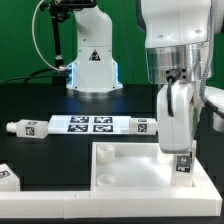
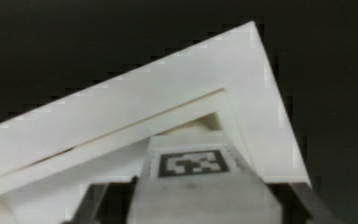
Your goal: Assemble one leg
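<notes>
No readable writing shows, only black-and-white square tags. The leg, a chunky white peg with a tag on its side, stands upright over the panel's corner, held between the jaws of the gripper. Another leg lies on the table beside the marker board.
</notes>
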Tool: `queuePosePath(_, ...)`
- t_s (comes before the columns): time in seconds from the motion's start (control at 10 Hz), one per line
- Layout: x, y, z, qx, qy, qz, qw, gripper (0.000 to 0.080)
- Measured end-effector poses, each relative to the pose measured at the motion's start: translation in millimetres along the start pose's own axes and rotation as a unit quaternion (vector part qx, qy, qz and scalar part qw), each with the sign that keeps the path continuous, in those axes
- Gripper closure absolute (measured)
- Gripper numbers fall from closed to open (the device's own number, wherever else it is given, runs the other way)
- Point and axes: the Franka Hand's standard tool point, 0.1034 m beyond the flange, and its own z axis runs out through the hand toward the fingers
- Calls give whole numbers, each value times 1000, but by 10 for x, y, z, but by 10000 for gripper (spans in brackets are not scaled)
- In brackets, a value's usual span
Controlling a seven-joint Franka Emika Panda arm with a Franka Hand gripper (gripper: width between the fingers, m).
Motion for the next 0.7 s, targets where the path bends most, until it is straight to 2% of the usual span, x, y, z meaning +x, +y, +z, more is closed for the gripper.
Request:
queuePosePath(0.1, 0, 0, 0, 0, 0, -2, 1000, 299)
queuePosePath(0.2, -3, -2, -6, 0, 0, -3, 1000, 199)
queuePosePath(0.3, -38, -38, -98, 6, -5, -27, 1000, 199)
queuePosePath(0.4, -97, -83, -285, 14, -14, -46, 999, 158)
queuePosePath(0.5, -129, -130, -401, 22, -18, -63, 998, 152)
queuePosePath(0.7, -121, -125, -377, 21, -17, -64, 998, 152)
